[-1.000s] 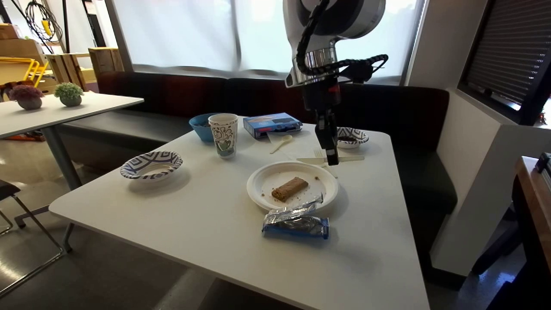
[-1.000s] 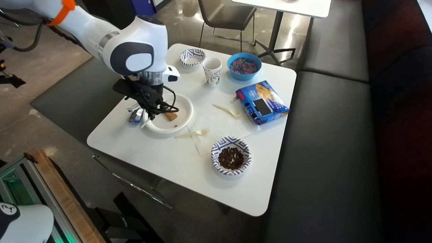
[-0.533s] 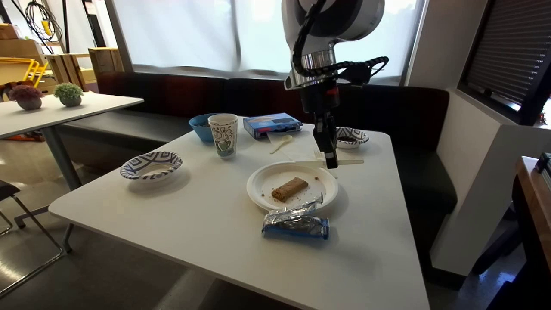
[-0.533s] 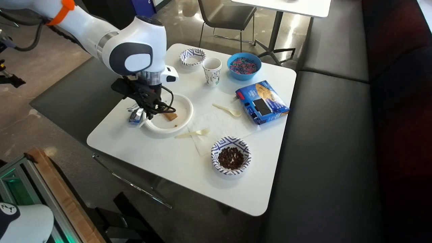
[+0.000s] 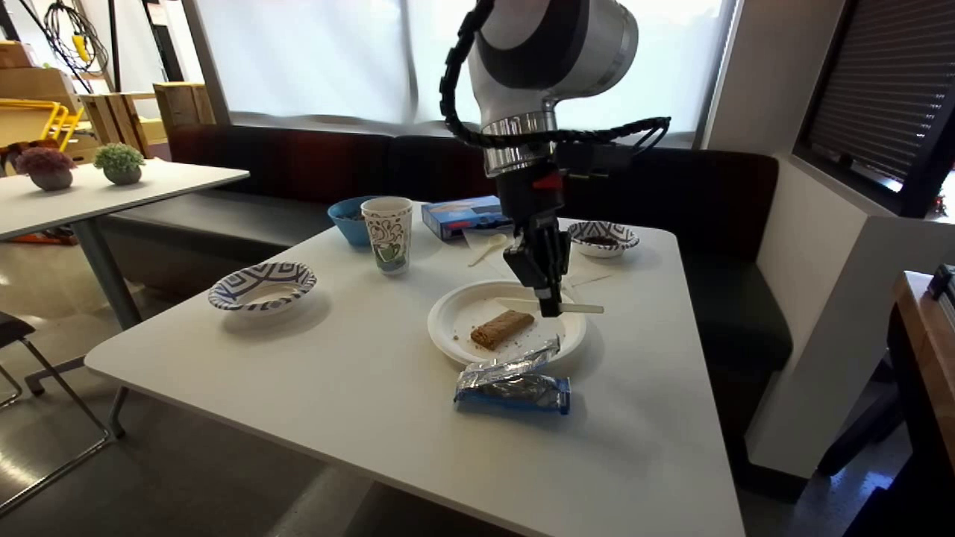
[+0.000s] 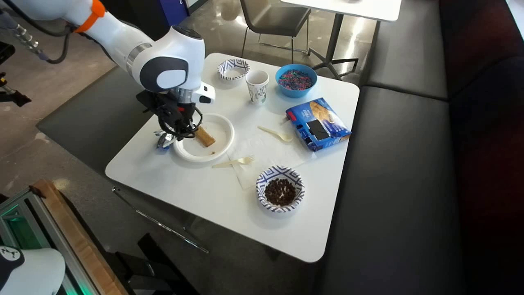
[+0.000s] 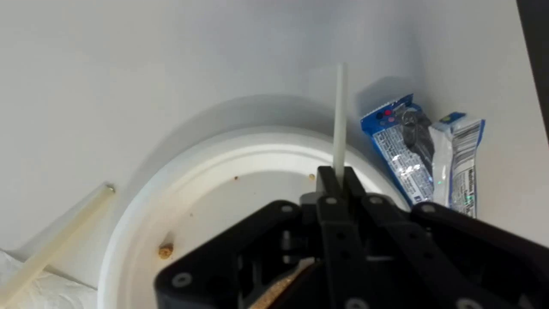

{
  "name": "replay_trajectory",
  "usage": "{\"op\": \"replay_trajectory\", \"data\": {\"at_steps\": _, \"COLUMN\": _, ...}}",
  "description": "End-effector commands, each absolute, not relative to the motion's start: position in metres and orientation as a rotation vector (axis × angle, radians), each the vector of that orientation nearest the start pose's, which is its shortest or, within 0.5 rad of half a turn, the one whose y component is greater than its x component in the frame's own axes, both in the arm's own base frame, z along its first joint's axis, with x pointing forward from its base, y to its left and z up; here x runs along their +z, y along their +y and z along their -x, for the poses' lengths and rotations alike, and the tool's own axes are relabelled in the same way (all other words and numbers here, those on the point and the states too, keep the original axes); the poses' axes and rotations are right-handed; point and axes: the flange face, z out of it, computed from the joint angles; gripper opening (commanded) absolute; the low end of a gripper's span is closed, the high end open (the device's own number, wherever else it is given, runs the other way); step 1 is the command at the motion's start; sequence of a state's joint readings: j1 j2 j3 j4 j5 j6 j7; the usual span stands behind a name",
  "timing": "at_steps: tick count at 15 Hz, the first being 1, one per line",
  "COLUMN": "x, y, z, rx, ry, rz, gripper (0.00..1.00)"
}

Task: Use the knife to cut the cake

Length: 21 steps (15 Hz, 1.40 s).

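Pale knife (image 5: 583,308) held in gripper (image 5: 550,306), cake (image 5: 502,329) nearby on plate (image 5: 445,321)

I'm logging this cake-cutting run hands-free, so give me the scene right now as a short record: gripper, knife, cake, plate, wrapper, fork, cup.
gripper: closed on the knife
knife position: over the plate, one end past its rim; contact with the cake unclear
cake: one slab on the plate, no cut visible
plate: white, round, some crumbs on it
wrapper: blue and silver, on the table beside the plate
fork: lying partly on a napkin
cup: upright, patterned
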State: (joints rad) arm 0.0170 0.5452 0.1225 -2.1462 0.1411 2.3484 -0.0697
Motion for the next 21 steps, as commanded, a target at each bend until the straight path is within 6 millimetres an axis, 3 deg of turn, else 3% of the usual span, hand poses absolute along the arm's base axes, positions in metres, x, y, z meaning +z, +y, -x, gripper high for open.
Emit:
{"op": "replay_trajectory", "data": {"at_steps": 1, "x": 0.112, "y": 0.074, "z": -0.526, "rx": 0.529, "ry": 0.110, "rz": 3.011, "gripper": 0.01}}
{"op": "replay_trajectory", "data": {"at_steps": 3, "x": 0.109, "y": 0.072, "z": -0.528, "rx": 0.543, "ry": 0.159, "rz": 3.014, "gripper": 0.01}}
{"op": "replay_trajectory", "data": {"at_steps": 5, "x": 0.114, "y": 0.069, "z": -0.526, "rx": 0.538, "ry": 0.094, "rz": 3.002, "gripper": 0.05}}
{"op": "replay_trajectory", "data": {"at_steps": 9, "x": 0.113, "y": 0.072, "z": -0.527, "rx": 0.536, "ry": 0.082, "rz": 3.005, "gripper": 0.01}}
{"op": "replay_trajectory", "data": {"at_steps": 13, "x": 0.107, "y": 0.060, "z": -0.534, "rx": 0.522, "ry": 0.173, "rz": 3.007, "gripper": 0.01}}
{"op": "replay_trajectory", "data": {"at_steps": 21, "x": 0.088, "y": 0.053, "z": -0.535, "rx": 0.580, "ry": 0.153, "rz": 2.997, "gripper": 0.01}}
